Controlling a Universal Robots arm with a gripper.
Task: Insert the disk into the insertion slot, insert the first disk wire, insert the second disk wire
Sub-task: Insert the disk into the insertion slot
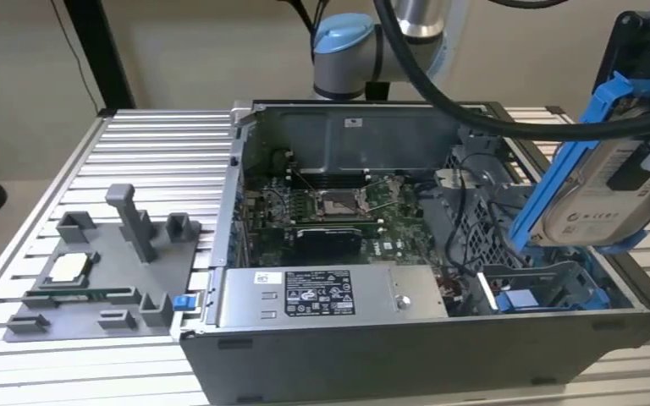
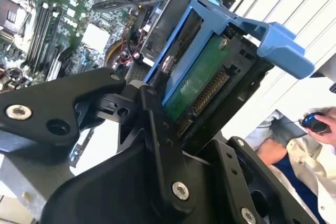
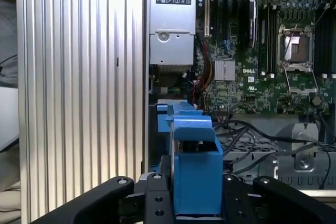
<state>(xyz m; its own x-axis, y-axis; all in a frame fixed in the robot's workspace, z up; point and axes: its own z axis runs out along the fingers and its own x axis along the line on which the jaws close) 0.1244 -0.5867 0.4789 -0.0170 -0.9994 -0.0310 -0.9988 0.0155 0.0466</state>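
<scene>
Exterior view: the gripper, cut off by the frame edge, holds the disk tilted above the insertion slot. Second wrist view: black fingers clamp the disk's blue carrier, and the label is hidden. First wrist view: the carrier's end hides the disk body.

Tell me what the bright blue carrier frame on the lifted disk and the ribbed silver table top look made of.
Bright blue carrier frame around the silver disk: likely moulded plastic, matte, uniform colour, rounded edges. Ribbed silver table top: probably extruded aluminium, brushed sheen, straight parallel grooves.
</scene>
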